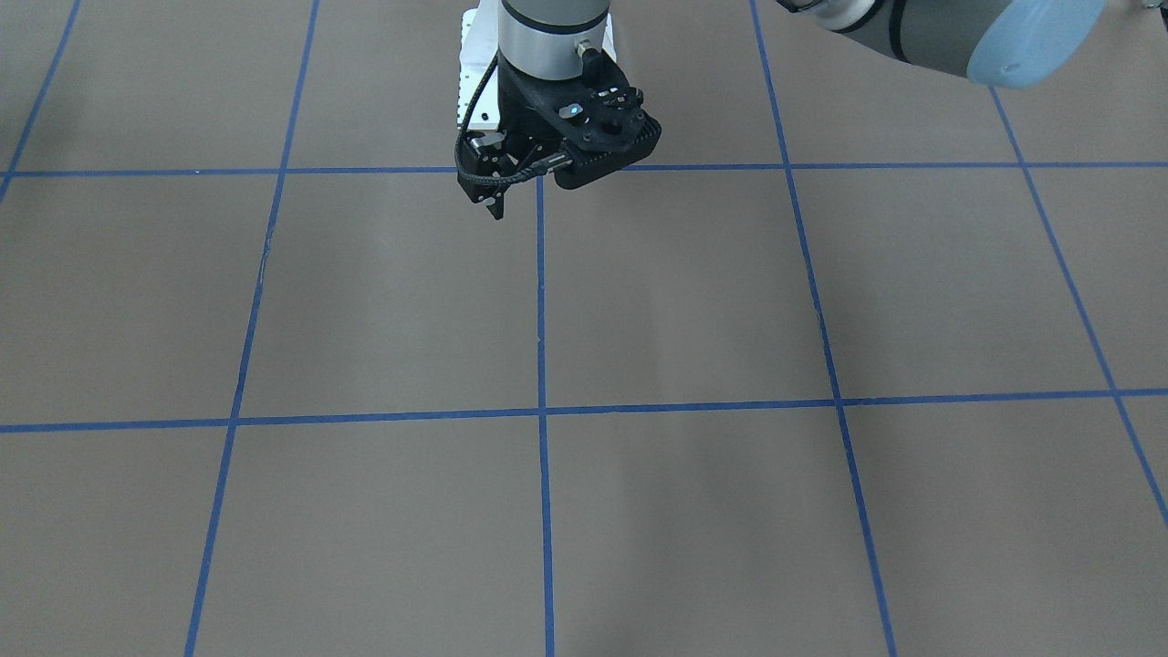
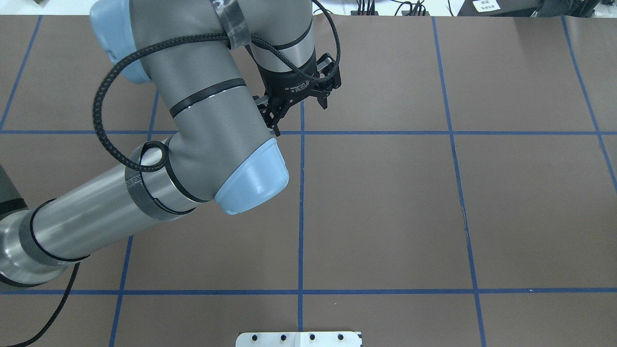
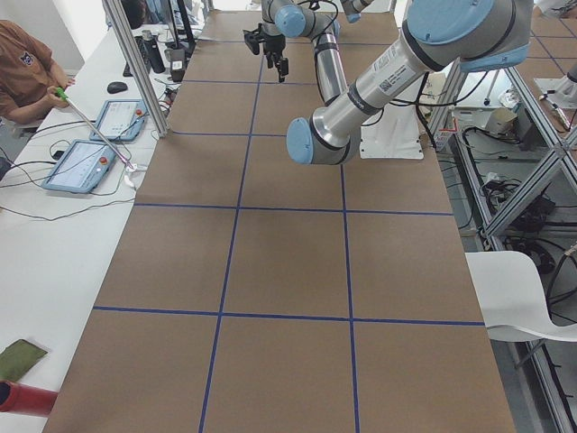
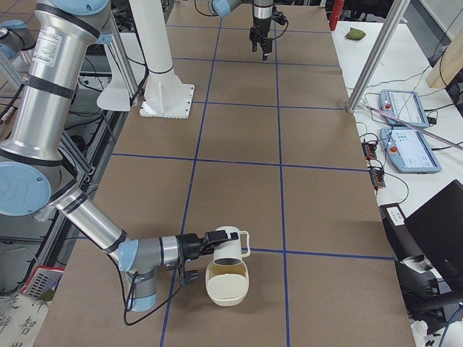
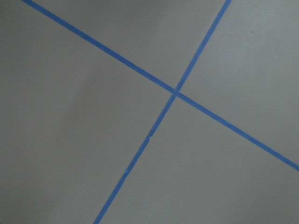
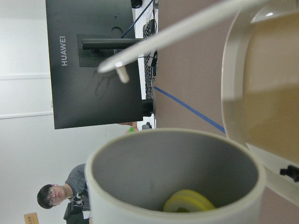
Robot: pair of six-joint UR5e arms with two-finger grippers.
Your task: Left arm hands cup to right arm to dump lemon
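The cream-white cup (image 4: 230, 249) hangs tipped on its side just above a cream bowl (image 4: 227, 288), at the tip of the near, right arm's gripper (image 4: 208, 246). That gripper is shut on the cup. In the right wrist view the cup's grey inside (image 6: 173, 163) faces the camera. The yellow lemon (image 6: 189, 203) lies at its lower rim, with the bowl (image 6: 275, 93) beside it. My left gripper (image 2: 300, 114) hovers open and empty over a blue tape crossing, far from the cup; it also shows under its black holed bracket (image 1: 598, 123).
Blue tape lines (image 5: 175, 91) divide the brown table into squares. The white base plate (image 2: 299, 339) sits at the robot's edge. A side table holds tablets (image 3: 86, 162) beside a seated person (image 3: 27, 72). A dark monitor (image 6: 93, 65) stands beyond the cup.
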